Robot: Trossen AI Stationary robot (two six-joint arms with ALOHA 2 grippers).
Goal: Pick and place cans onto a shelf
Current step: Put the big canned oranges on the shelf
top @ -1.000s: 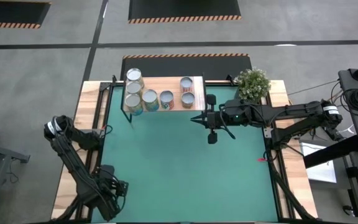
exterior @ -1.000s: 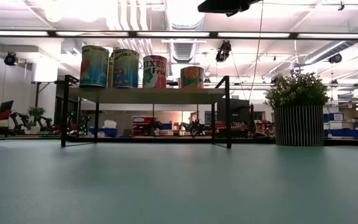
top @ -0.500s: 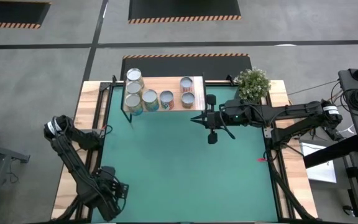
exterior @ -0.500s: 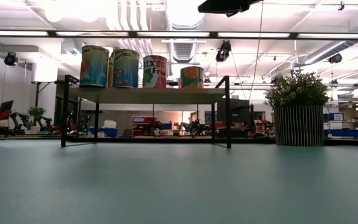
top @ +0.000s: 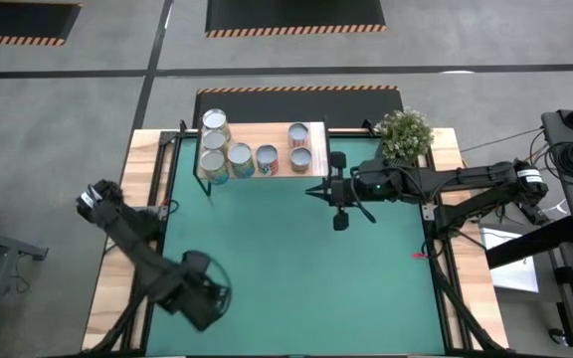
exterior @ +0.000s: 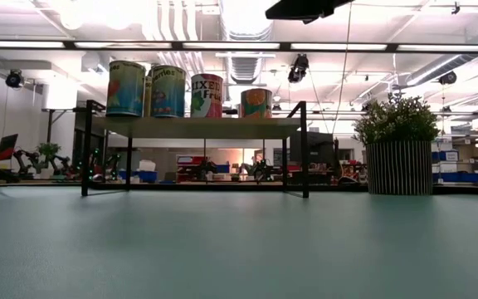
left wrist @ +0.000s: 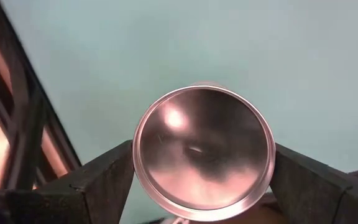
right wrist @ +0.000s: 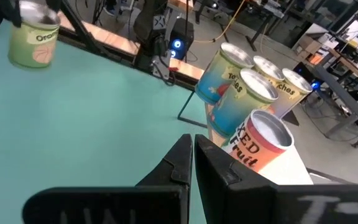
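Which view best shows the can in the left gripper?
The left wrist view: the can fills it, a finger against each side. The right wrist view shows it small and distant; the high view hides it under the arm.

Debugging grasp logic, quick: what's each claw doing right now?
Left claw: closed on a can, lifted over the near-left part of the table.
Right claw: shut, empty, beside the shelf.

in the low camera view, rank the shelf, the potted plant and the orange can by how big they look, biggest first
1. The shelf, widest by far.
2. The potted plant.
3. The orange can, smallest.
The plant may stand nearer the camera than the can, so that gap could be partly nearness.
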